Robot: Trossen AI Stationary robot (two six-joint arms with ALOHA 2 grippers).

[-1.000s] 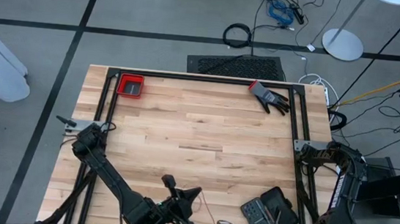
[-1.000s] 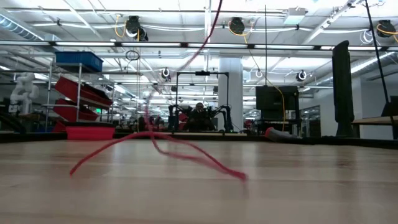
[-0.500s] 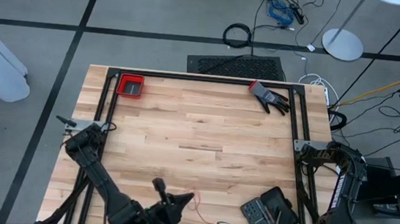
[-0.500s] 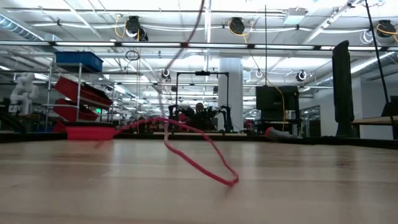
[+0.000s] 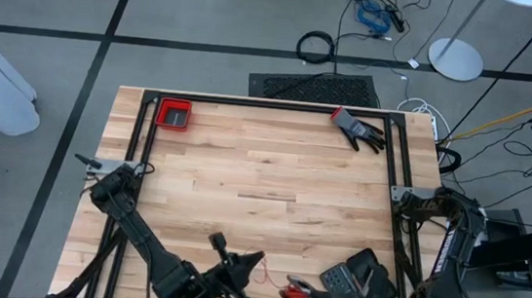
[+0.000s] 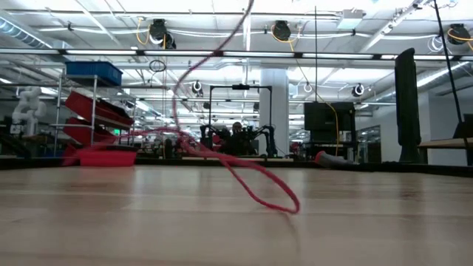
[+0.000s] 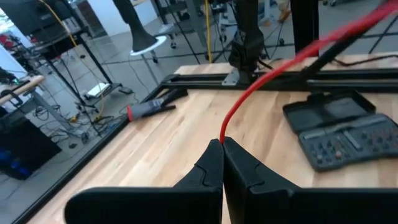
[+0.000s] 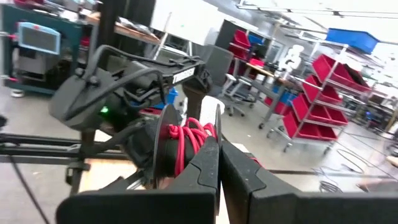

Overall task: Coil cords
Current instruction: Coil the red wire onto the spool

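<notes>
So my left gripper [image 7: 222, 144] is clamped on the red cord [image 6: 255, 193], whose loop has swung and changed shape, so coiling's progressing.

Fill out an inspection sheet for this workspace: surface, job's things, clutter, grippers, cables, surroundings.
Surface: wooden table, black frame along its edges.
Job's things: red cord hangs from above, loops onto the table; more of it wound on a black disc.
Clutter: red tray and glove at the far corners; dark case near the right arm.
Grippers: left gripper jaws shut on the red cord; right gripper jaws shut at the coiled cord.
Cables: black cable ring and blue cable bundle on the floor.
Surroundings: shelving with red bins, workshop hall.
</notes>
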